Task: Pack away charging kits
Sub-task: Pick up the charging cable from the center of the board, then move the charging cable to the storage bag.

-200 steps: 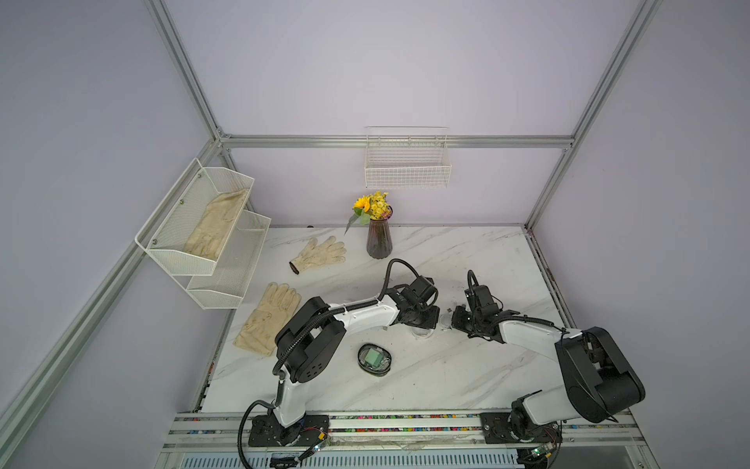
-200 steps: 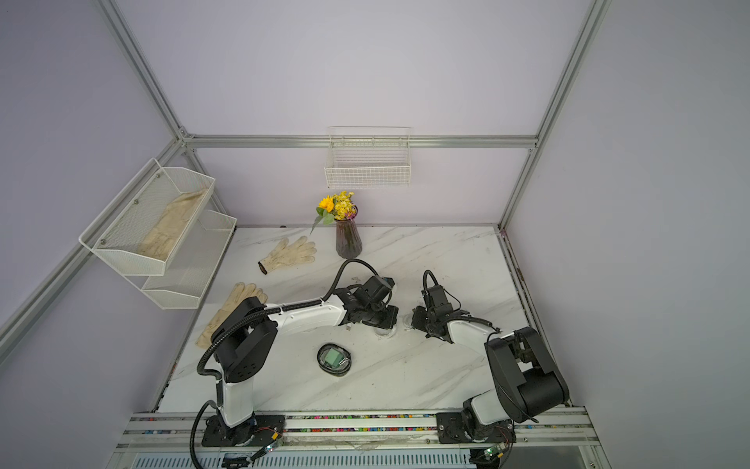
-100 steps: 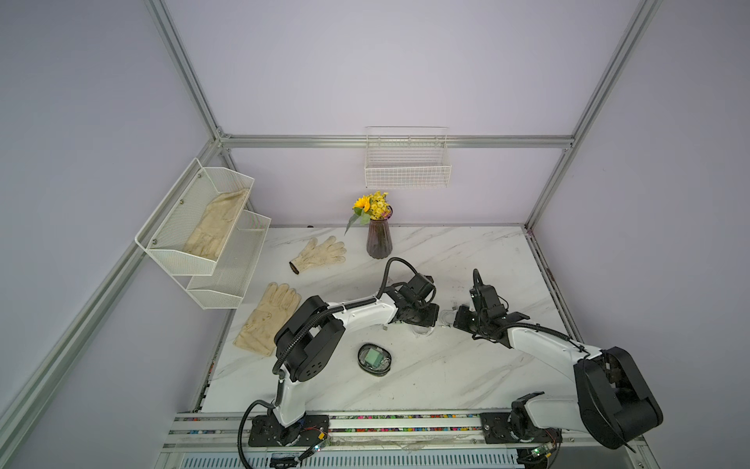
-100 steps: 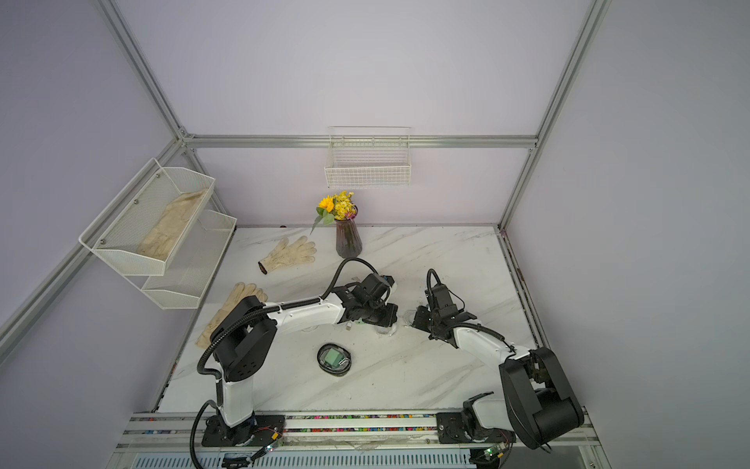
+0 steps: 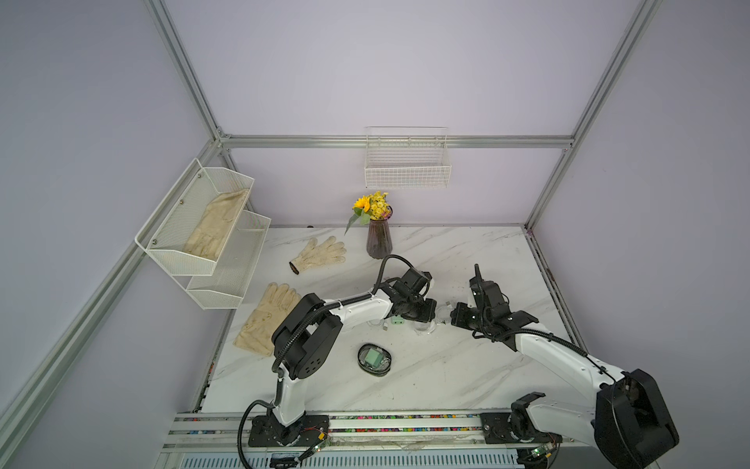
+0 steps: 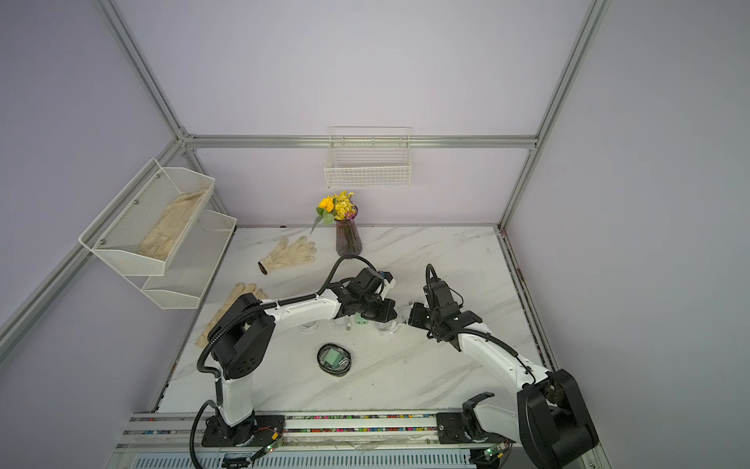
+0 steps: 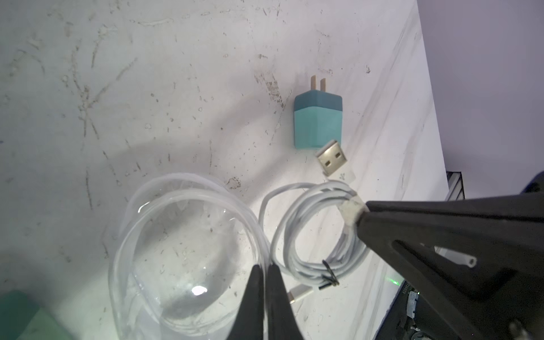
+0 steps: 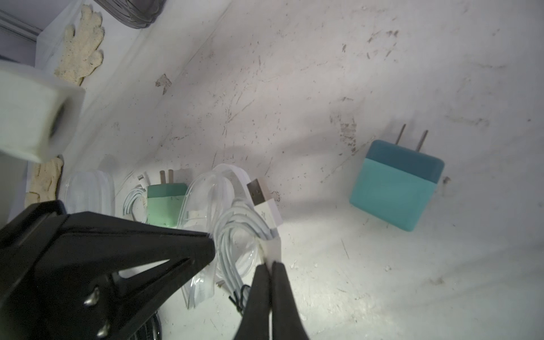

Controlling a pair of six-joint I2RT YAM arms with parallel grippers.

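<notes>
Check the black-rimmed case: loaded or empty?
Loaded: in a top view a mint-green charger shows through the clear top of the black-rimmed case. Whether the lid is latched, cannot tell.

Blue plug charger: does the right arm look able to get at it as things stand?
Probably yes for reach, not for grasping yet: the blue plug charger lies uncovered close by, but the right gripper is shut on the coiled white cable.

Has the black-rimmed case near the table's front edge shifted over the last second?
No. The black-rimmed case lies at the same spot as before, at the same offset in front of the vase, in both top views.
</notes>
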